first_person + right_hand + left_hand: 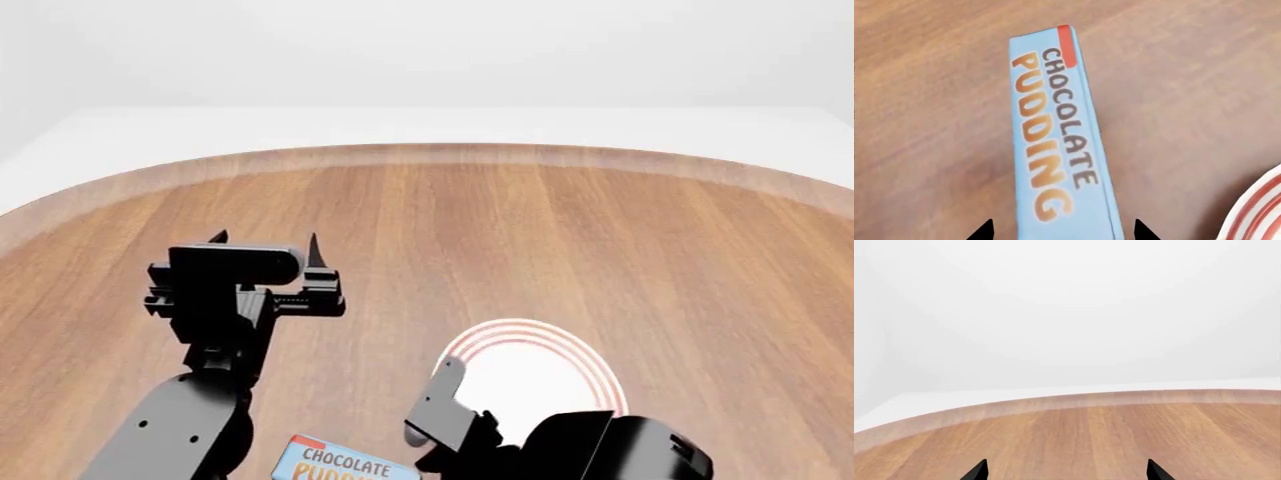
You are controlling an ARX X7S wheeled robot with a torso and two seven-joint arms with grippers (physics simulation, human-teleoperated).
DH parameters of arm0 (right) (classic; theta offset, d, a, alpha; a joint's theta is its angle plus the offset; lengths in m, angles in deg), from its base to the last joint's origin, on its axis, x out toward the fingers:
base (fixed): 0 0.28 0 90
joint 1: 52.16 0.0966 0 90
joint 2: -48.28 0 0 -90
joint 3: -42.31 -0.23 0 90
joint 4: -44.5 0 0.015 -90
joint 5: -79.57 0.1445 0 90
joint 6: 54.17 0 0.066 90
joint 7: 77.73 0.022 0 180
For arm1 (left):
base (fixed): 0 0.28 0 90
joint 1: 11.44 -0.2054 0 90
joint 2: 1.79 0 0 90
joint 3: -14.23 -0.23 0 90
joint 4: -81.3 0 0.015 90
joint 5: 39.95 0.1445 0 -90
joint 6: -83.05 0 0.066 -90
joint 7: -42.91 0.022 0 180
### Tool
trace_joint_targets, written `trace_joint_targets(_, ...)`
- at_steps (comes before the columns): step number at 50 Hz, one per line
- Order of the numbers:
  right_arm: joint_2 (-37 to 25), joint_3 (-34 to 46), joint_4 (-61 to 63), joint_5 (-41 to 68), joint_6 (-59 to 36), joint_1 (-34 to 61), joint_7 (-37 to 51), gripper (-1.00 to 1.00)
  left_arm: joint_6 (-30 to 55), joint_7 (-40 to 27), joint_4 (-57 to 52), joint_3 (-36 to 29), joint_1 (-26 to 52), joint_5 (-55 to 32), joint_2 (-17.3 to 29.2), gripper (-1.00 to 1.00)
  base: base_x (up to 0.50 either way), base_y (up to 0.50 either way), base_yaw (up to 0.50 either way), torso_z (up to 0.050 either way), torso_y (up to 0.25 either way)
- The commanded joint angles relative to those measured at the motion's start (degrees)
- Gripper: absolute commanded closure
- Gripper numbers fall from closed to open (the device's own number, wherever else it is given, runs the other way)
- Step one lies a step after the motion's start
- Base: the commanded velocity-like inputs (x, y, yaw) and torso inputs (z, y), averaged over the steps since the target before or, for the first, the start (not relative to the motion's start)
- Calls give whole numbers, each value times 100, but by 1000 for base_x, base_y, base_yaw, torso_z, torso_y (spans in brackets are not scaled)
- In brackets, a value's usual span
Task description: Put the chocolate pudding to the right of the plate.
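Nearby, chocolate pudding (1054, 140) left of plate (534, 375)

Chocolate pudding (1057, 145) lies on its narrow side; plate (534, 375) just right.

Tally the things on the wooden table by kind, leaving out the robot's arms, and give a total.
Chocolate pudding cartons: 1
Plates, white with red rings: 1
Total: 2, both on the wooden table. Nothing else shows on it in any view, though the arms hide part of the near edge.
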Motion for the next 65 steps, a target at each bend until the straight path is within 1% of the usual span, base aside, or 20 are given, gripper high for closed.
trace_joint_targets(1,69,252,-241,-113,89,5,-129,-100,-28,-16,14,-17,-8,-27,17,-100,0,0,0,0,0)
trace_joint_targets(9,91,334,-396,-177,199,-15,-184,-100,-55,-38,27,-31,-37,-32,30,-100,0,0,0,0,0)
trace_joint_targets(10,97,326,-408,-190,224,-26,-165,100,-53,-42,27,-26,-34,-37,31,-100,0,0,0,0,0)
trace_joint_targets(29,60,194,-266,-128,255,-10,-24,100,-102,-78,69,-47,-40,-68,57,-100,0,0,0,0,0)
trace_joint_targets(39,-187,-676,707,490,-211,97,562,100,-115,-103,66,-35,-28,-93,78,-100,0,0,0,0,0)
trace_joint_targets(51,-306,-1115,879,798,-470,152,876,100,-113,-125,74,-35,0,-120,98,-100,0,0,0,0,0)
trace_joint_targets(55,-309,-1657,839,1135,-966,253,1385,100,-134,-129,84,-23,-10,-129,113,-100,0,0,0,0,0)
trace_joint_targets(57,-344,-1750,820,1170,-1010,290,1446,100,-141,-132,90,-26,-11,-131,114,-100,0,0,0,0,0)
trace_joint_targets(58,-416,-2074,801,1319,-1158,339,1627,100,-144,-132,78,-24,-17,-139,116,-100,0,0,0,0,0)
trace_joint_targets(60,-478,-2333,848,1461,-1264,346,1782,100,-145,-139,81,-16,-16,-146,119,-100,0,0,0,0,0)
trace_joint_targets(63,-641,-2934,811,1663,-1435,352,2170,100,-142,-149,79,-22,-13,-148,127,-100,0,0,0,0,0)
trace_joint_targets(65,-644,-2934,812,1681,-1436,354,2184,100,-143,-151,79,-23,-13,-150,129,-100,0,0,0,0,0)
